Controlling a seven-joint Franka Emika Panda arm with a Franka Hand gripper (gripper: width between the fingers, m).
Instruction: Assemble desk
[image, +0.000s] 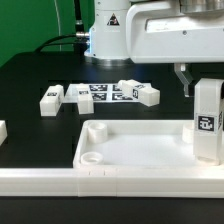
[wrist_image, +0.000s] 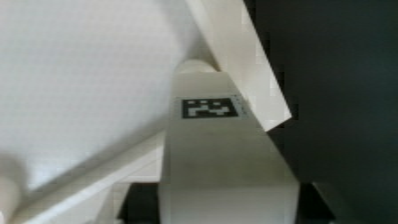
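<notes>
The desk top (image: 140, 140), a large white tray with a raised rim, lies at the front of the black table. My gripper (image: 200, 82) hangs over its corner at the exterior view's right, shut on a white square-section leg (image: 206, 122). The leg stands upright, its lower end at the tray's corner, a black-and-white tag on its side. In the wrist view the leg (wrist_image: 214, 140) runs out from between my dark fingers (wrist_image: 146, 200), its tag facing the camera. The gripper (wrist_image: 222, 205) is closed on its sides. The desk top's rim (wrist_image: 231, 45) slants past behind it.
More white tagged legs (image: 52, 100) (image: 146, 95) lie in a row at the back beside the marker board (image: 103, 92). A long white rail (image: 40, 182) runs along the table's front edge. The arm's white base (image: 105, 35) stands behind.
</notes>
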